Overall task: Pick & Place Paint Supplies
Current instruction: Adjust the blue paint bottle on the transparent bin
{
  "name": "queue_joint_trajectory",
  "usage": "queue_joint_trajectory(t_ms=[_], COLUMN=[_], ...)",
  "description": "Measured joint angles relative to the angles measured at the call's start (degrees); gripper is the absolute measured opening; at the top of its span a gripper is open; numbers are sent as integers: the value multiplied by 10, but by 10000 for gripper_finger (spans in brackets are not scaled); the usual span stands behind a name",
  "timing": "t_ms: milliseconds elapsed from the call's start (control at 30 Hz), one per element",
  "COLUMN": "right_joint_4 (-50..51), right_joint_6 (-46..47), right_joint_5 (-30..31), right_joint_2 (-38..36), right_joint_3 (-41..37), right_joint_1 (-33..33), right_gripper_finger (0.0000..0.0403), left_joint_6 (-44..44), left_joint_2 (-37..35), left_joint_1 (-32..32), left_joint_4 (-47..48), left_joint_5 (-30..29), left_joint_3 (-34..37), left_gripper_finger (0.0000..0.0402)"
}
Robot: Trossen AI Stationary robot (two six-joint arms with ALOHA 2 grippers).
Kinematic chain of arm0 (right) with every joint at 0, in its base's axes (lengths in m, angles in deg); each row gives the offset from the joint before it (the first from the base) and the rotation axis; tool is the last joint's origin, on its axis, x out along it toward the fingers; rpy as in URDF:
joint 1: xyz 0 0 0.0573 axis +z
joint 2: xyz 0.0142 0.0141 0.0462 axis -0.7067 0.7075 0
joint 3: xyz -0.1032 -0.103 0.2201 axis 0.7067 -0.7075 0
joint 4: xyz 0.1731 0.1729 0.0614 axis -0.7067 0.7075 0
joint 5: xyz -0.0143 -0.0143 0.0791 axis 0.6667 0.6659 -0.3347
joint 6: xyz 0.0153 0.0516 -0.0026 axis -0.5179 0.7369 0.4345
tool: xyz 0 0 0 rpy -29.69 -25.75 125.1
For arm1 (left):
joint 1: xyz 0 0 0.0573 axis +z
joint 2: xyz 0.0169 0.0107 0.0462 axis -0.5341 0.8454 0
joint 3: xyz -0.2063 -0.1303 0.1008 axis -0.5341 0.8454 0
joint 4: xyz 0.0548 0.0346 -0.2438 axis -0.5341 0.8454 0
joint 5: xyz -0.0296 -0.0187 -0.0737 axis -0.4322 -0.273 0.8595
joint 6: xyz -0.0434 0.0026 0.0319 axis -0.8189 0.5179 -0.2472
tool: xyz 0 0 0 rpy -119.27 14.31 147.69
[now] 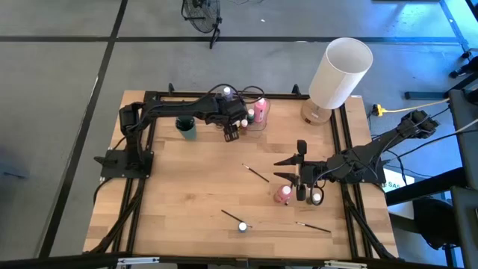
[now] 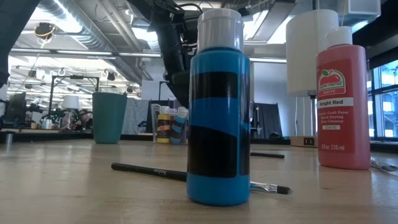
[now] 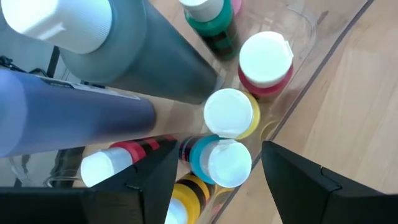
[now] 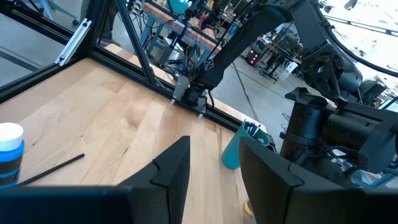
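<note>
On the wooden desk [image 1: 194,179] we see a teal cup [image 1: 186,128], a clear container [image 1: 258,119], a white cylinder [image 1: 340,71], a pink bottle [image 1: 282,194], a blue bottle [image 1: 243,226] and three paintbrushes [image 1: 255,173].

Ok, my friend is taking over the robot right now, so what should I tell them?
Left gripper: open over the clear container, fingers either side of a boxed blue bottle, not gripping.
Right gripper: open, empty, high above the table near the pink bottle.
Done: several bottles already stand in the container.
Left: the pink bottle, a small bottle beside it, the lone blue bottle near the front and three paintbrushes lying loose on the table.
</note>
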Motion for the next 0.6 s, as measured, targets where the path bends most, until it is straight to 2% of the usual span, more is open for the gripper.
queue_joint_trajectory(t_ms=[433, 600], right_joint_4=[-3, -3], right_joint_6=[0, 0], right_joint_5=[0, 0], right_joint_2=[0, 0], right_joint_3=[0, 0], right_joint_1=[0, 0], right_gripper_finger=[140, 140], left_joint_6=[-24, -23], left_joint_2=[0, 0], left_joint_1=[0, 0], left_joint_4=[0, 1], left_joint_5=[-1, -22], left_joint_3=[0, 0], left_gripper_finger=[226, 226])
